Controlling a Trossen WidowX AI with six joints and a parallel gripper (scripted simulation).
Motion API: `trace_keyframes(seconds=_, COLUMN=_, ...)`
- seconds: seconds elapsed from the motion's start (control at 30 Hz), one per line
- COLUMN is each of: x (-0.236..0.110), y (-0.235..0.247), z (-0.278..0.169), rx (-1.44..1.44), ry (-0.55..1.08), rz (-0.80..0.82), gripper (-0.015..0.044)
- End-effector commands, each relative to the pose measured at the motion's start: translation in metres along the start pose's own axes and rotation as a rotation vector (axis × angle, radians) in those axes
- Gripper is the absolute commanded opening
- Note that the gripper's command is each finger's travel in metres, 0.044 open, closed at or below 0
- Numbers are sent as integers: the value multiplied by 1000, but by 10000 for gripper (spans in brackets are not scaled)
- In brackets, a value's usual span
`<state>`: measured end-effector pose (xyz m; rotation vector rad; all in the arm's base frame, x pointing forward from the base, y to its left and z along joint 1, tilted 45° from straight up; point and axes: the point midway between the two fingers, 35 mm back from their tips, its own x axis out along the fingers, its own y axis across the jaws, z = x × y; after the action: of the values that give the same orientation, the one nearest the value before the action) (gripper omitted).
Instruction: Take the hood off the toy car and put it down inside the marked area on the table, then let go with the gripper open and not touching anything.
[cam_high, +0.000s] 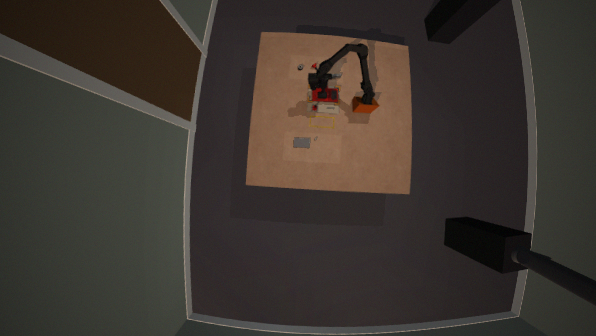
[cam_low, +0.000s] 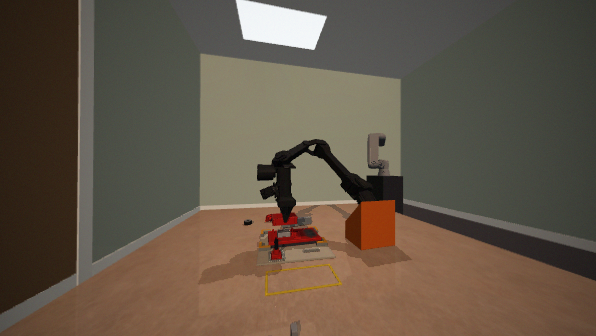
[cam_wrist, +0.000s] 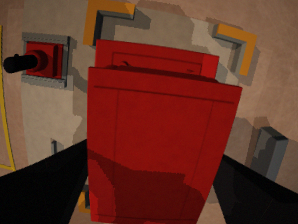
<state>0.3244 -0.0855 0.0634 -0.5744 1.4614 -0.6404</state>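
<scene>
Gripper: clamped on hood, one black finger at each long side.
Hood: red panel, tilted, raised off toy car.
Marked area: yellow outline, nearer bench's front edge, apart from car.

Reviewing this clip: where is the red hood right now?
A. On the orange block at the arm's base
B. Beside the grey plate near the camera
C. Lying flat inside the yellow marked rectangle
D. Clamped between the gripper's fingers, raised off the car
D: the wrist view shows the red hood clamped between the gripper's dark fingers, tilted above the car; the yellow marked rectangle holds no hood.
</scene>
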Motion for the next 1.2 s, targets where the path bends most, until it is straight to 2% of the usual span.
trace_keyframes(seconds=0.0, x=-17, y=-1, z=2, rx=11, ry=-8, rz=3, gripper=0)
trace_keyframes(seconds=0.23, x=-13, y=11, z=2, rx=-4, ry=-7, rz=8, gripper=0)
trace_keyframes(seconds=1.17, x=-22, y=140, z=3, rx=-4, ry=-8, rz=36, gripper=0)
